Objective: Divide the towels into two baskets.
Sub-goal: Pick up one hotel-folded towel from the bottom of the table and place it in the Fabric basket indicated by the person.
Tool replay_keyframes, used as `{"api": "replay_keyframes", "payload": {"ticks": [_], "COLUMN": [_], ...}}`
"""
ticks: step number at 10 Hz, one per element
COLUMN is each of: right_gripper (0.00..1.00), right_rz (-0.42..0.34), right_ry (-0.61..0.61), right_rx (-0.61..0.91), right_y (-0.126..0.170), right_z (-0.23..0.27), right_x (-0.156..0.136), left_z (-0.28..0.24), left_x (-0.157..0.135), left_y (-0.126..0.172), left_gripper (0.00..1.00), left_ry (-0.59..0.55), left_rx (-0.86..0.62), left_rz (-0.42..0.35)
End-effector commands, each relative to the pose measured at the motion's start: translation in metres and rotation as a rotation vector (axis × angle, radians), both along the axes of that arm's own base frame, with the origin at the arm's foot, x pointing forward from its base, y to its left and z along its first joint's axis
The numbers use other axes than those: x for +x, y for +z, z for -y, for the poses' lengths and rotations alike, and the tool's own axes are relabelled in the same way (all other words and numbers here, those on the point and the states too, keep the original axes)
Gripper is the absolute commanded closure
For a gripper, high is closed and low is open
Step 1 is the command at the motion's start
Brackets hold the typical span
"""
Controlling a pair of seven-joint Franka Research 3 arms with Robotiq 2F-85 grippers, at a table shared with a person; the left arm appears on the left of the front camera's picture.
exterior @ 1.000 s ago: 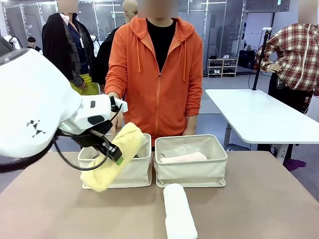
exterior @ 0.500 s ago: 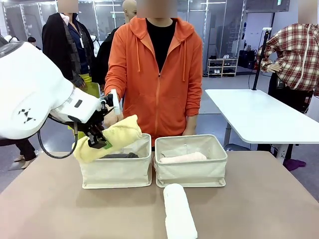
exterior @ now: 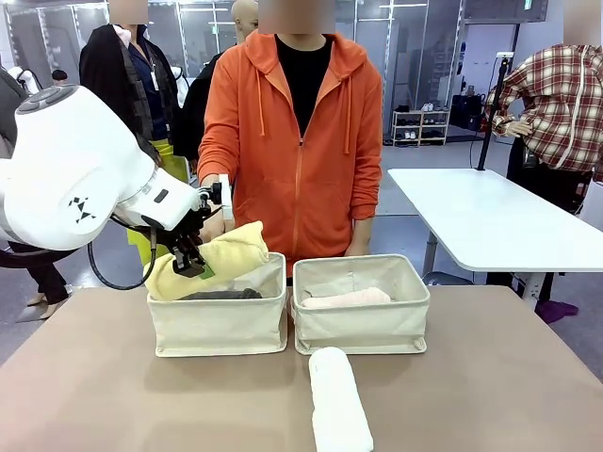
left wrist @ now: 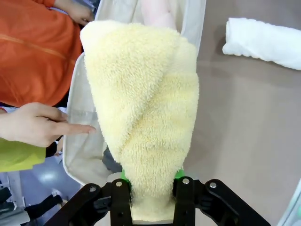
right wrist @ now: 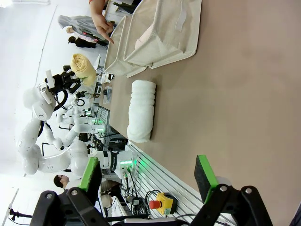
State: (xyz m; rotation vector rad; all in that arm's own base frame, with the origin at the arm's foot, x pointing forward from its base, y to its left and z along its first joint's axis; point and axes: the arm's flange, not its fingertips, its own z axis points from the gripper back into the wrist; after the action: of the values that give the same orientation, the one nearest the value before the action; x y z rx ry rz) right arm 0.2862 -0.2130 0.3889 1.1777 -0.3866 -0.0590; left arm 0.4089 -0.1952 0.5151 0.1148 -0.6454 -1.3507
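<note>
- Left gripper (left wrist: pixel 150 178): jaws clamped on one end of yellow towel (left wrist: pixel 143 103), green pads pressed into both of its sides.
- Yellow towel: held in the air at centre left of the front view, lying almost level above left basket (exterior: pixel 219 325), right end close to the basket's far rim; not clear if touching.
- Grey towel (exterior: pixel 222 295): inside left basket, under the yellow one, mostly hidden.
- Hand (left wrist: pixel 34 125) of the person: at left edge of the left wrist view, one finger pointing at the basket's wall.
- Right basket (exterior: pixel 363 330): just beside the left one, at frame centre, with pink towel (exterior: pixel 344 298) lying inside.
- White towel (exterior: pixel 337 405): on table (exterior: pixel 499 377), bottom centre, in front of right basket.
- Right gripper (right wrist: pixel 148 175): jaws wide apart, nothing between, above bare table.
</note>
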Motion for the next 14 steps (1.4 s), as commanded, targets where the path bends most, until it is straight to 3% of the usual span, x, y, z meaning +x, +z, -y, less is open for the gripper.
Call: {"api": "replay_keyframes", "payload": {"ticks": [1,4,5,8,10,13,14], "right_gripper": [0.0,0.0,0.0,0.0,0.0,0.0,0.0], "right_rz": [0.008,0.008,0.008,0.008,0.008,0.008,0.008], "right_ry": [0.003,0.003,0.003,0.003,0.003,0.003,0.003], "right_rx": [0.003,0.003,0.003,0.003,0.003,0.003,0.003], "right_y": [0.003,0.003,0.003,0.003,0.003,0.003,0.003], "right_z": [-0.001,-0.001,-0.001,-0.001,-0.001,-0.001,-0.001], "right_x": [0.001,0.001,0.001,0.001,0.001,0.001,0.001], "left_z": [0.002,-0.004,-0.003,0.002,0.007,0.015,0.015], "left_x": [0.007,0.073,0.092,0.123,0.14,0.158,0.16], "left_y": [0.003,-0.015,-0.024,-0.045,-0.064,-0.091,-0.098], "left_gripper": [0.64,0.64,0.64,0.64,0.64,0.64,0.56], "left_ry": [-0.057,-0.193,-0.209,-0.16,-0.153,-0.131,-0.117], "left_rx": [0.12,0.193,0.186,0.196,0.175,0.19,0.199], "left_rz": [0.084,0.124,0.101,0.085,0.002,-0.049,-0.063]}}
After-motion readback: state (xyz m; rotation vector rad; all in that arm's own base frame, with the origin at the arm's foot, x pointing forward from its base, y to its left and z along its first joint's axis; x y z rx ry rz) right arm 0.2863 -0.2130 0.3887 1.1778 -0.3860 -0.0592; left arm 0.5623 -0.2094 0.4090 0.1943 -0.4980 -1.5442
